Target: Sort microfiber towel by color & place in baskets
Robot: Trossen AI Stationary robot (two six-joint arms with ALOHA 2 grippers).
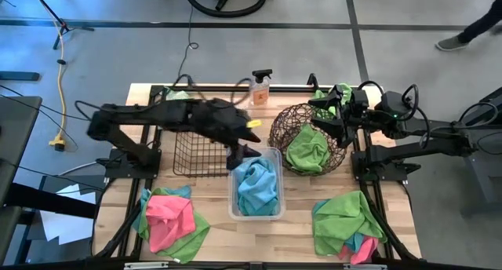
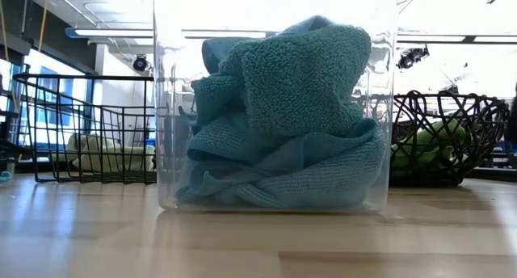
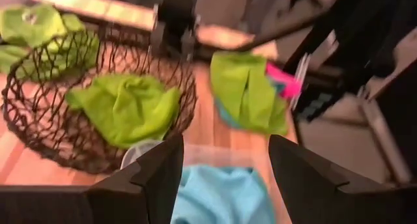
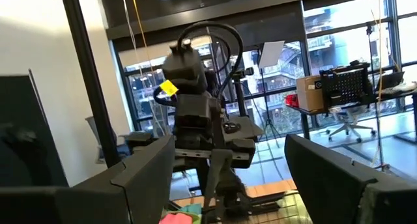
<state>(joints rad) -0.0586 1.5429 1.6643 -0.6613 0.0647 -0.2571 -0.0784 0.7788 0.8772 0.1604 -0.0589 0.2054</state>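
The left gripper hangs over the far edge of the clear tub, between the wire basket and the round basket. Its fingers are spread apart and hold nothing. Right under them, inside the tub, lie the blue towels, bunched up in a heap; the fingers do not touch them. The right gripper waits over the far side of the round basket, its fingers wide apart and empty too. A green towel lies in that basket below it. The wire basket looks bare from above. Near the front left of the table sits a pile of pink and green towels. Near the front right sits a mostly green pile. A spray bottle stands at the back edge.
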